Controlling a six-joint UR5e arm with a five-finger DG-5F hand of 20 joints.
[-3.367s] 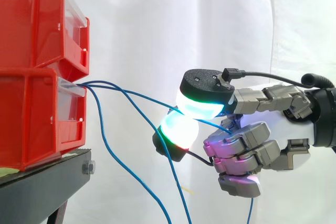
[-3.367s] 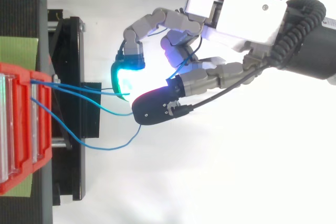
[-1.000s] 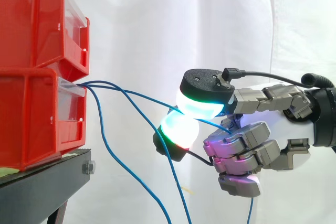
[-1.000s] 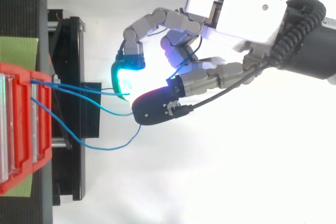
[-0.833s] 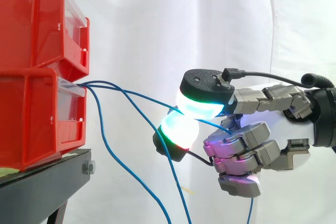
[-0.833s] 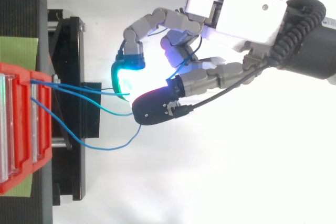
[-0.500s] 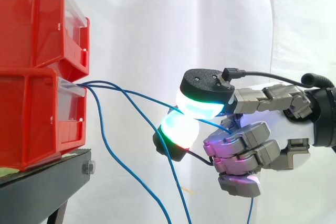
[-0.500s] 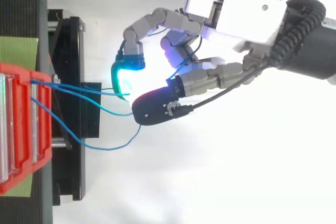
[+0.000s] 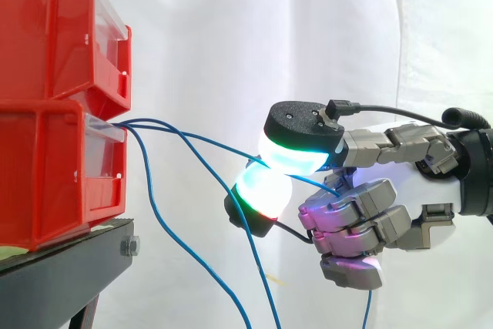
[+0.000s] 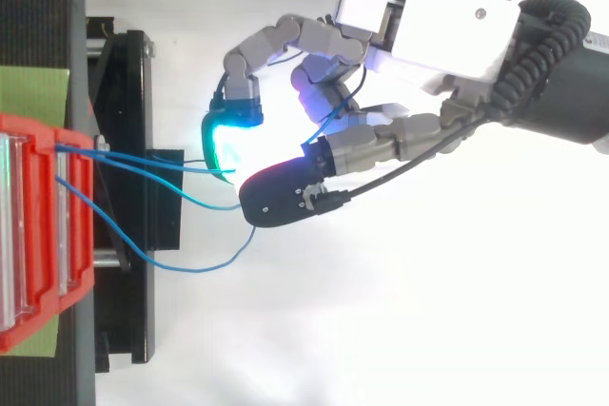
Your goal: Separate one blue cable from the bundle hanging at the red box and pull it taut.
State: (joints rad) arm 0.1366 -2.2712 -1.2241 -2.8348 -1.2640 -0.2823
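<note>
blue cable (image 9: 208, 141): one strand, lifted clear of the others, running from the front of the lower red box (image 9: 46, 175) out and slightly down to the hand.
long axis: nearly level in the side view, from the box mouth toward the view's right; it shows a gentle curve, so i judge it not quite taut yet.
bundle (image 9: 149, 198): the other strands leave the same box mouth and drop away below the held one, well apart from it at the hand's end (one of them passes just in front of the lower pad).
fingers (image 9: 296, 156): two glowing pads pressed together on the blue cable, one above and one below; the rest are curled in toward the palm.
hand (image 10: 447, 30): out in the open in front of the box, some way off from it, palm turned toward the box.
key relation: box at one end, pinch at the other, so the pull should go straight away from the box along the strand.
risk: the thin strand may slip between the pads.
bench (image 9: 62, 275): black, carrying the stacked red boxes.
</note>
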